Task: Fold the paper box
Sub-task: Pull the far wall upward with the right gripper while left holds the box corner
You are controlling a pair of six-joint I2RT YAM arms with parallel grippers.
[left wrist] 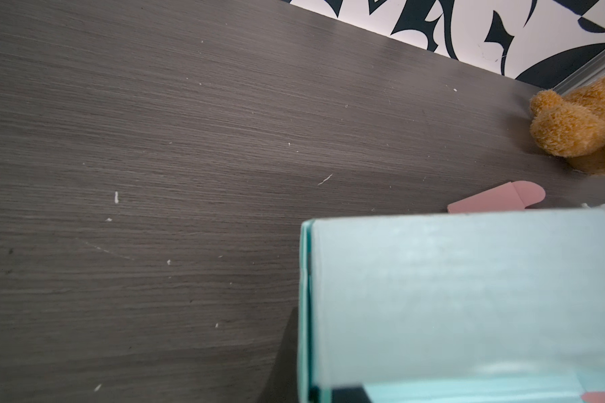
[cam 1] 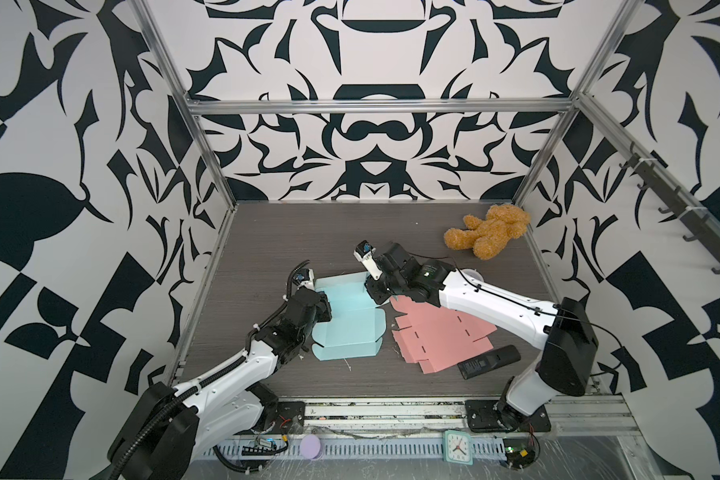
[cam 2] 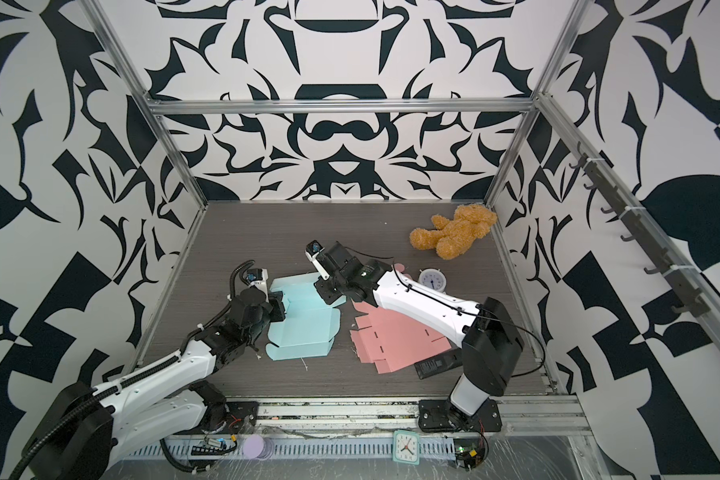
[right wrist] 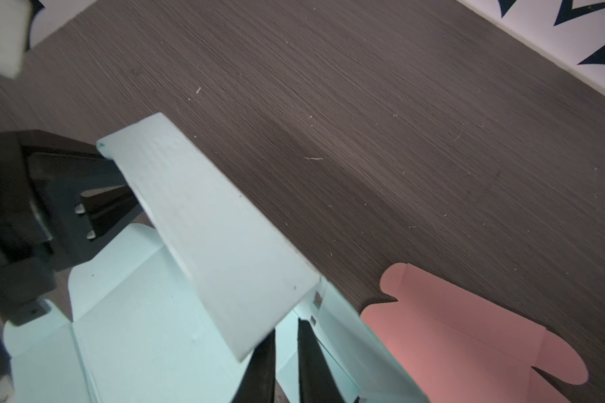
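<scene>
Closest to lens: raised rear wall (left wrist: 468, 296) of pale blue paper box blank (cam 1: 346, 332), centre of dark wood-grain bench (cam 1: 267, 249). Left claw (cam 1: 324, 305) clamped on wall's end; right claw (right wrist: 286, 328) narrowly parted at opposite end. Remaining, apparently: side walls, front flaps, lid; under halfway.

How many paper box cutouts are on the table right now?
2. The light blue box lies left of centre, partly folded; the pink box lies flat beside it on the right, partly under the right arm.
</scene>
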